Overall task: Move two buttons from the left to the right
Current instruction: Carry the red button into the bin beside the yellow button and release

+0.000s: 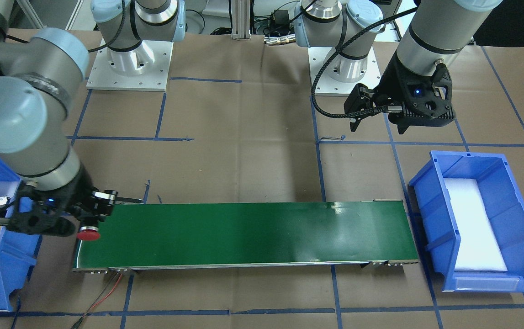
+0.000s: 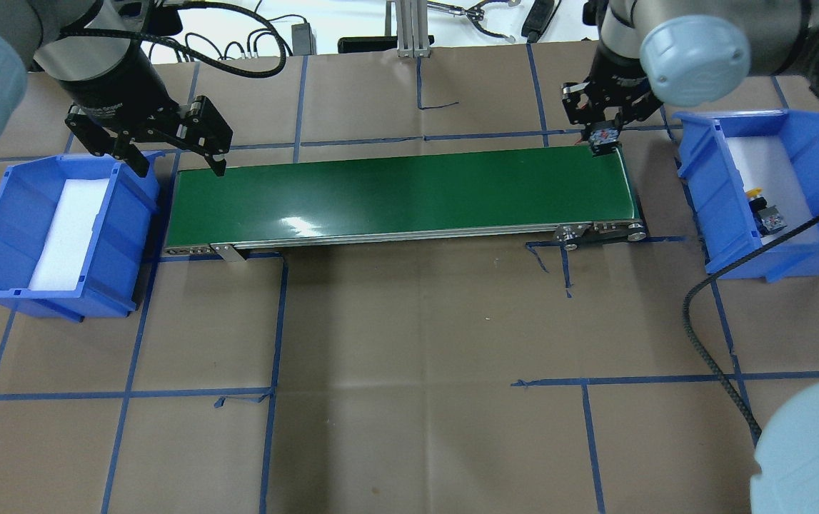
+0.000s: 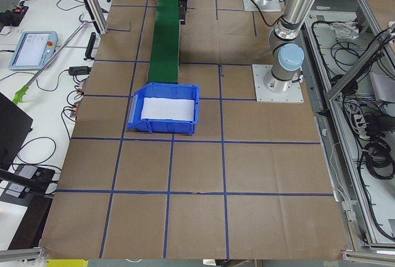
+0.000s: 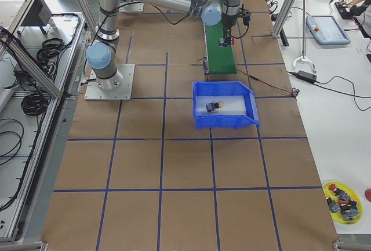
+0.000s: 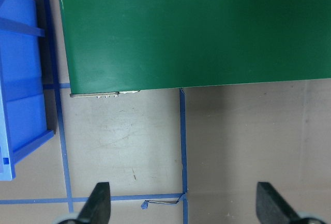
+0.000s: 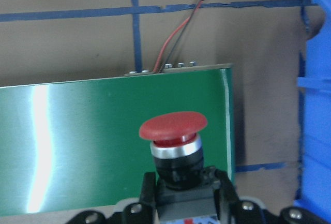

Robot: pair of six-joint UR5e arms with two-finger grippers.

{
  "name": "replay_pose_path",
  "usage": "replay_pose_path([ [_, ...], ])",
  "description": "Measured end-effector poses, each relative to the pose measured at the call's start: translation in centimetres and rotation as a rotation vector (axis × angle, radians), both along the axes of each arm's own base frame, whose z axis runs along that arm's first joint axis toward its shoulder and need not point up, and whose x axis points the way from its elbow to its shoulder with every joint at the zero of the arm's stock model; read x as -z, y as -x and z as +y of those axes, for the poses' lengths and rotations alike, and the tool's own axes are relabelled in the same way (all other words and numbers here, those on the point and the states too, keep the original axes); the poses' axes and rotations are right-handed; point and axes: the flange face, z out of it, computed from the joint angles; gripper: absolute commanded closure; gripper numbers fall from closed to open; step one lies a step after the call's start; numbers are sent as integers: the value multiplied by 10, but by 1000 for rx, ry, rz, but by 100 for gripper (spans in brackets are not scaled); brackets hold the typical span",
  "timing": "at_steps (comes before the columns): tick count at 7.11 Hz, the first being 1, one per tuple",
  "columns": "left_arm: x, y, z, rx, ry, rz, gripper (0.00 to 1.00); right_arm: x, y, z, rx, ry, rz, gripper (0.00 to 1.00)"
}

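The red button (image 6: 173, 127) is on its side between the fingers of my right gripper (image 6: 184, 195), which is shut on its grey-black body. It hangs over the right end of the green conveyor belt (image 2: 402, 196), the red button (image 1: 88, 234) sitting at the belt's corner. The yellow button (image 2: 760, 207) lies on white foam inside the right blue bin (image 2: 709, 193), also showing as the yellow button (image 4: 213, 106). My left gripper (image 2: 181, 168) is open and holds nothing, above the bare table by the belt's left end beside the left blue bin (image 2: 123, 235). Its fingertips (image 5: 98, 203) stand wide apart.
The left blue bin (image 3: 163, 125) holds only a white foam pad. Red and black wires (image 6: 178, 30) run from the belt's right end. Blue tape lines grid the brown table (image 2: 409, 371). A yellow dish with spare buttons (image 4: 343, 200) sits far off at one side.
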Motion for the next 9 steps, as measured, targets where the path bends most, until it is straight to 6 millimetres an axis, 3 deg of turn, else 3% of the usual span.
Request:
replay_pose_path([
  [2,1,-1,0,-1,1,-1,0,-25,122,-6,-65,2,29,96],
  [3,1,-1,0,-1,2,-1,0,-26,181,-4,-97,-2,36,97],
  [4,1,-1,0,-1,2,-1,0,-20,225,-2,-122,-12,36,97],
  [5,1,-1,0,-1,1,-1,0,-7,254,-4,-135,-25,25,97],
  [6,1,-1,0,-1,1,-1,0,11,271,-10,-139,-30,9,97],
  [9,2,-1,0,-1,0,-1,0,63,283,-32,-109,-5,-32,97],
])
